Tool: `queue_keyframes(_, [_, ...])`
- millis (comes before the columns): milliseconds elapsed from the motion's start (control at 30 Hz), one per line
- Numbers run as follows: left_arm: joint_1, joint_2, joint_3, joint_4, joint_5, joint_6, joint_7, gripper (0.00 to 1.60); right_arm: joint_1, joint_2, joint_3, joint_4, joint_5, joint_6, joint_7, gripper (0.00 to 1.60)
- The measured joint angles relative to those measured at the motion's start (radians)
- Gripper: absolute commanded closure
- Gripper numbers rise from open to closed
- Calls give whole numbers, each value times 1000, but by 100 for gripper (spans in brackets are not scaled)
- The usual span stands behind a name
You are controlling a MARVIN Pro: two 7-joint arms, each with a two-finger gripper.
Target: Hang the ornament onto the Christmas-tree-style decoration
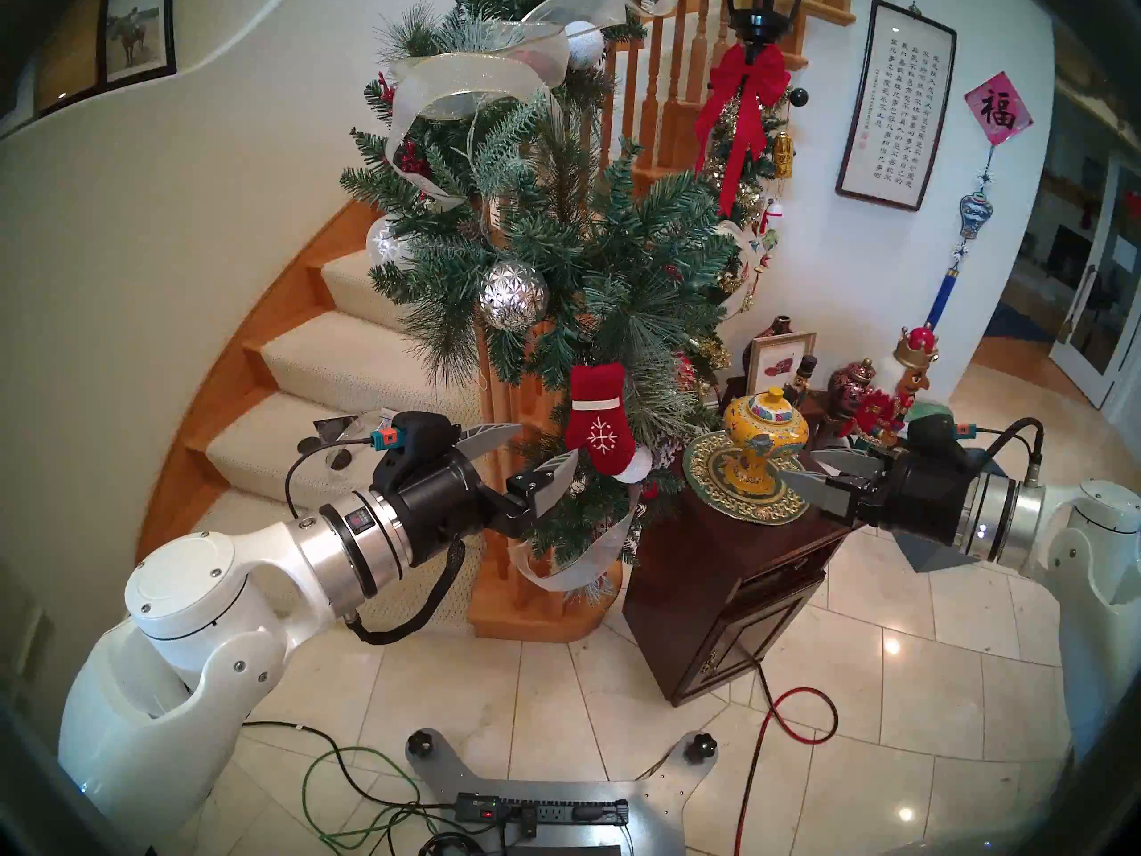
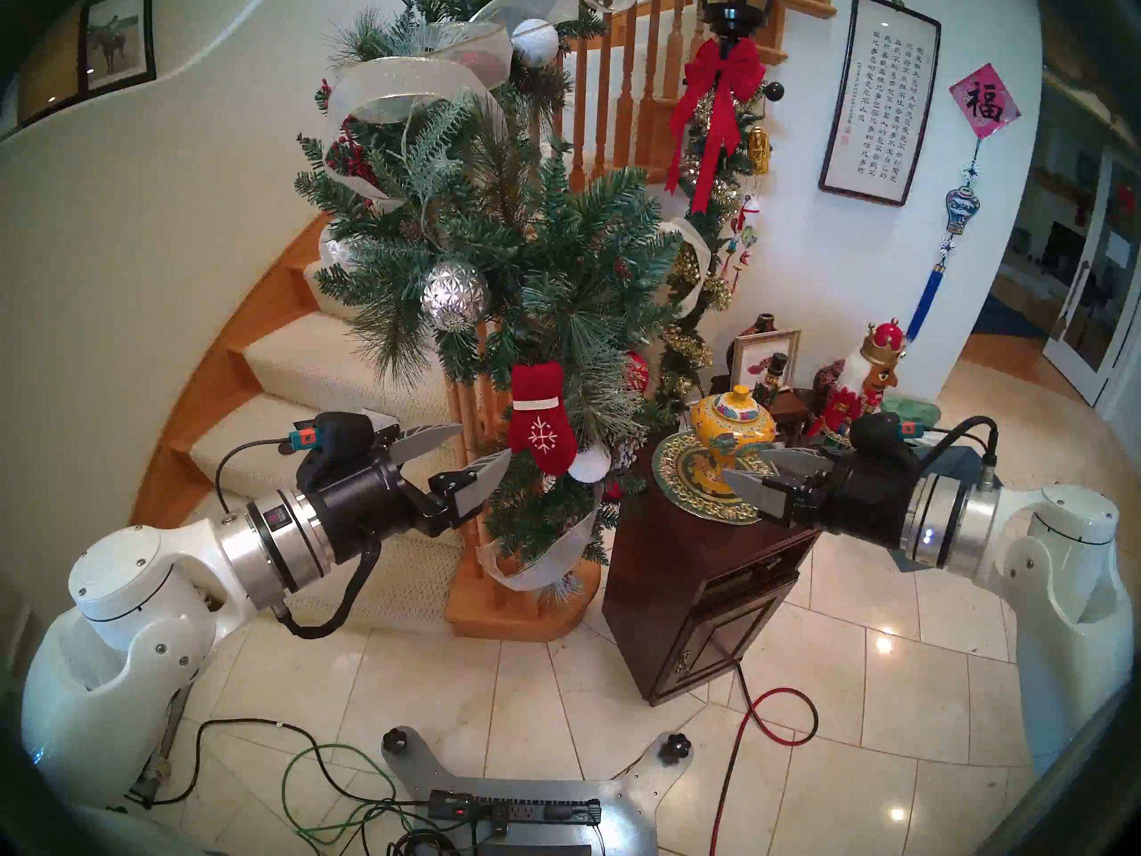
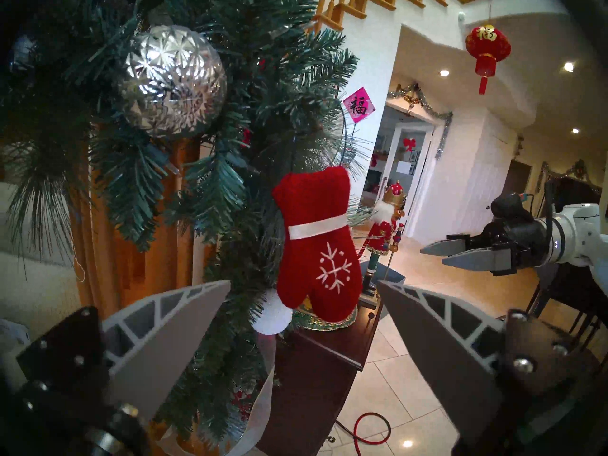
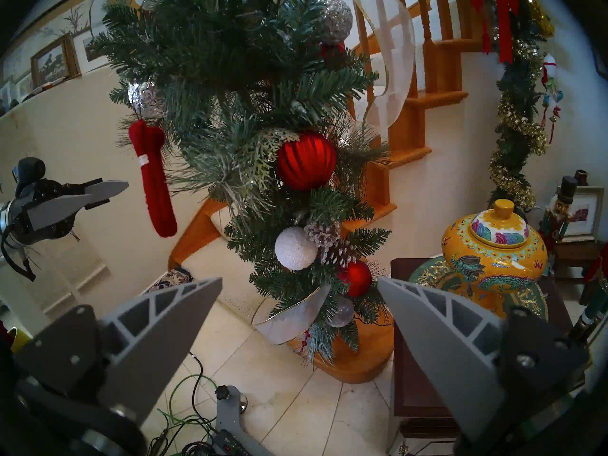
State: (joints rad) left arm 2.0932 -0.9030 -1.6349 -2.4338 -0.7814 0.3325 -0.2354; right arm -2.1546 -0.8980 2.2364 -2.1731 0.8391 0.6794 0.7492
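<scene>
The red mitten ornament (image 1: pixel 597 417) hangs by a thin loop from a branch low on the pine garland (image 1: pixel 555 231), cuff up, its white snowflake facing the head cameras. The garland is wound down a wooden stair post (image 1: pixel 494 379) and carries sheer silver-white ribbon (image 1: pixel 469 82), a faceted silver ball (image 1: pixel 514 296) above the mitten and a white glittery ball (image 1: pixel 636 465) just beside its lower edge.

The left gripper (image 1: pixel 528 450) hovers just left of the mitten, pointing toward it, fingers (image 3: pixel 171 340) spread wide and holding nothing; nothing touches the mitten. The right gripper (image 1: pixel 821 469) is well apart on the other side, over the dark wooden table (image 1: pixel 728 564), its fingers (image 4: pixel 164 340) likewise wide and empty.

On the table stands a yellow painted lidded jar (image 1: pixel 765 435) on a green-and-gold mat (image 1: pixel 741 496); behind the table are nutcracker figures (image 1: pixel 907 379) and a small framed picture (partly hidden). The floor is pale glossy tile (image 1: pixel 555 682) with a red cable (image 1: pixel 796 713) and a green one (image 1: pixel 346 799) lying on it. Carpeted stairs (image 1: pixel 321 367) curve up behind the post; a framed calligraphy scroll (image 1: pixel 895 101) and a red bow (image 1: pixel 747 89) hang on the right.
</scene>
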Motion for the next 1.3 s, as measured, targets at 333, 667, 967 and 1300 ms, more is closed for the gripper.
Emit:
queue_keyframes(333, [95, -27, -4, 0, 68, -72, 4, 0, 0, 0, 0, 0, 0, 0, 0, 0])
queue_keyframes(667, [182, -56, 41, 0, 183, -175, 45, 0, 0, 0, 0, 0, 0, 0, 0, 0])
queue_keyframes(967, [223, -82, 83, 0, 265, -242, 91, 0, 0, 0, 0, 0, 0, 0, 0, 0])
queue_keyframes(1300, [237, -100, 113, 1, 304, -265, 129, 0, 0, 0, 0, 0, 0, 0, 0, 0])
